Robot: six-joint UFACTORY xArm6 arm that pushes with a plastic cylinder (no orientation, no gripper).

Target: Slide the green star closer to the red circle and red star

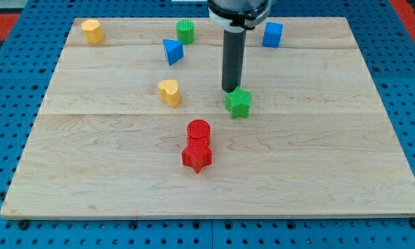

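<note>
The green star [239, 103] lies right of the board's middle. My tip [230, 90] stands just above and slightly left of it in the view, touching or nearly touching its top-left edge. The red circle [198, 130] sits below and to the left of the green star, with the red star [197, 157] directly below it and touching it. A gap of bare wood separates the green star from the red pair.
A yellow heart [169, 92] lies left of the tip. A blue triangle [171, 51] and a green circle [185, 31] lie toward the view's top. A blue cube [272, 34] sits top right, a yellow block [92, 30] top left. The wooden board [332, 173] rests on a blue pegboard.
</note>
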